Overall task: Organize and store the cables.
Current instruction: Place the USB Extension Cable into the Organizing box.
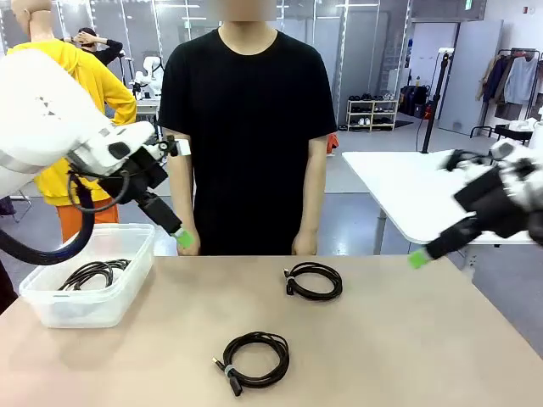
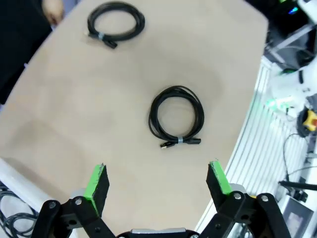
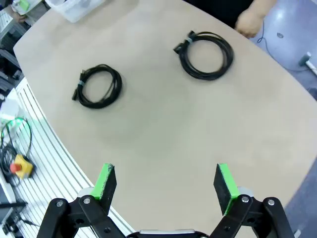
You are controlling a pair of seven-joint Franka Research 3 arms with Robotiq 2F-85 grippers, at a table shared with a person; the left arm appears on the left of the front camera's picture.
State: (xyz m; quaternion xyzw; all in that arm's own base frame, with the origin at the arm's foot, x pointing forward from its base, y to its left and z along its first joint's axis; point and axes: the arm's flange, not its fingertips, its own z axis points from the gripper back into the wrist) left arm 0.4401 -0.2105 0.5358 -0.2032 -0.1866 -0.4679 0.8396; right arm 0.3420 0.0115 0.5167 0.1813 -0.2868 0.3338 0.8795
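Observation:
Two black coiled cables lie on the tan table: one (image 1: pixel 313 281) toward the person, another (image 1: pixel 254 359) near the front edge with a silver-tipped plug. A third coil (image 1: pixel 93 273) rests inside the clear plastic box (image 1: pixel 81 312) at the left. My left gripper (image 1: pixel 183 240) hangs open above the box's far right corner. In its wrist view the left gripper (image 2: pixel 158 181) is empty, with the near coil (image 2: pixel 177 118) and the far coil (image 2: pixel 116 23) ahead. My right gripper (image 1: pixel 417 259) hovers open above the table's right part. Its wrist view shows the right gripper (image 3: pixel 166 181) empty, above both coils (image 3: pixel 99 86) (image 3: pixel 206 54).
A person in a black shirt stands at the far edge, hands (image 1: pixel 188 246) (image 1: pixel 304 244) resting at the table's rim. A white table (image 1: pixel 407 182) stands behind at the right. The box's corner (image 3: pixel 79 7) shows far off in the right wrist view.

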